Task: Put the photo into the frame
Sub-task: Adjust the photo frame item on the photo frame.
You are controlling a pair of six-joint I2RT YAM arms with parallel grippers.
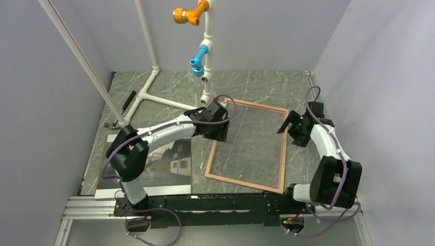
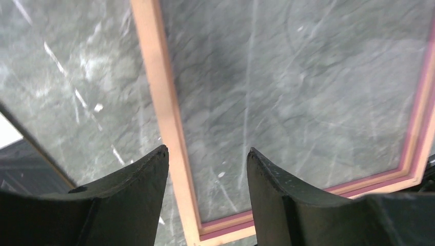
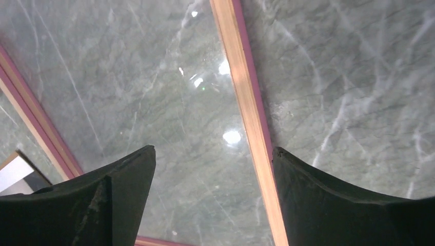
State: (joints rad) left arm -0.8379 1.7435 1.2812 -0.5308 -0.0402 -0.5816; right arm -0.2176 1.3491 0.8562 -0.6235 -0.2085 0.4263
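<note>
My left jaws stand apart with nothing between the pads. In the left wrist view the two dark fingers [image 2: 131,187] sit either side of a tan rail of the frame [image 2: 163,102], which runs from 12 o'clock down to 6 o'clock through the gap. I cannot tell whether the tips touch the wood.

My right jaws are spread wider and are likewise empty. In the right wrist view another rail of the frame [image 3: 245,92] passes just inside the 3 o'clock finger [image 3: 328,200], with clear pane and green stone showing across the rest of the gap.

From overhead, the left arm [image 1: 159,130] reaches over the frame's 11 o'clock corner, and the right arm [image 1: 328,143] ends at its 2 o'clock corner. The frame [image 1: 241,183] lies flat on the tabletop [image 1: 267,84], tan wood up with a pink strip along the inner edge, and the marble shows through the pane.

The photo [image 1: 177,156] is outside the frame, lying flat just beside its 9 o'clock rail and partly hidden under the left arm; I can make out the white house on it. It rests on a larger board [image 1: 110,193] that sticks out beyond its near edge.

At 11 o'clock from the frame stands a white pipe stand [image 1: 154,89], with orange and blue fittings high on its upright.
</note>
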